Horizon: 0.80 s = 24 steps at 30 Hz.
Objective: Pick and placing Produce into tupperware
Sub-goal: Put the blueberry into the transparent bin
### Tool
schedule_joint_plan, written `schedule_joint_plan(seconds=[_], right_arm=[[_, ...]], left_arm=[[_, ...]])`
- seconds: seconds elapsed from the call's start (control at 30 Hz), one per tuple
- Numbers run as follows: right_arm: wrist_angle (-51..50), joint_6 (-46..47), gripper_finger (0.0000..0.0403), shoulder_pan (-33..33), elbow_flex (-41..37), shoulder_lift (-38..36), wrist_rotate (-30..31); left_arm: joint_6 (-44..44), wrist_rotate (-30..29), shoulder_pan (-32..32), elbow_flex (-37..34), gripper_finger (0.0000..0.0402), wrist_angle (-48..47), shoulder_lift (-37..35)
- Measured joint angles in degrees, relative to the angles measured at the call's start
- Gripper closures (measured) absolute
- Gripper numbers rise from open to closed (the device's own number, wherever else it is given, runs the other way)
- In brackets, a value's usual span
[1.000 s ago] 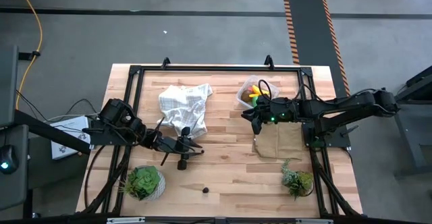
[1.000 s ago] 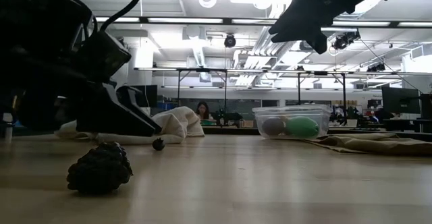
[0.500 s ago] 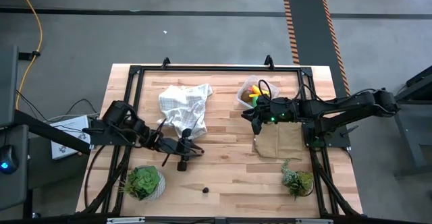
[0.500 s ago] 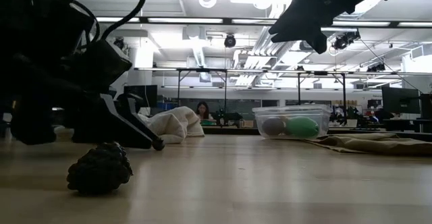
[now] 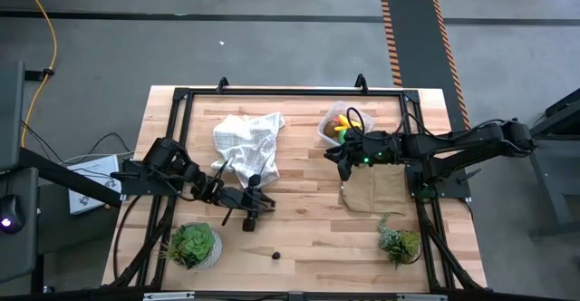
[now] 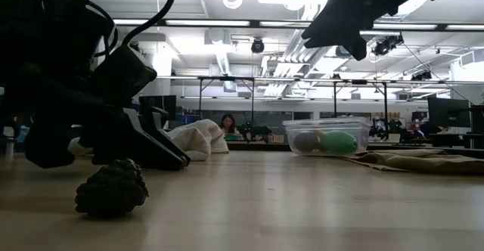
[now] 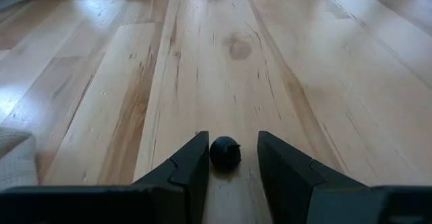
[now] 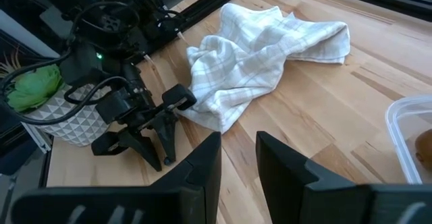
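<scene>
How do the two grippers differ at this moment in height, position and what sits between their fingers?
The left gripper is down at the tabletop beside the white checked cloth; the right gripper hangs high above the table near the tupperware. The left gripper's fingers stand either side of a small dark berry, with gaps visible; the right gripper's fingers have nothing between them. Both are dark two-finger grippers with jaws apart.
</scene>
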Motion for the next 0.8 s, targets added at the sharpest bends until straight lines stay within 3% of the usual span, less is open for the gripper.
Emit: schedule_joint_plan(seconds=[0.47,0.8], right_arm=[[-0.07,-0.64,0.0318,0.0,0.0,0.0,-0.02],[-0.17,-0.67,0.0318,0.0,0.0,0.0,-0.02]], left_arm=[[-0.02,-0.17,0.0,0.0,0.0288,0.06,0.0],[-0.03,-0.15,-0.02,-0.02,0.0356,0.14,-0.01]])
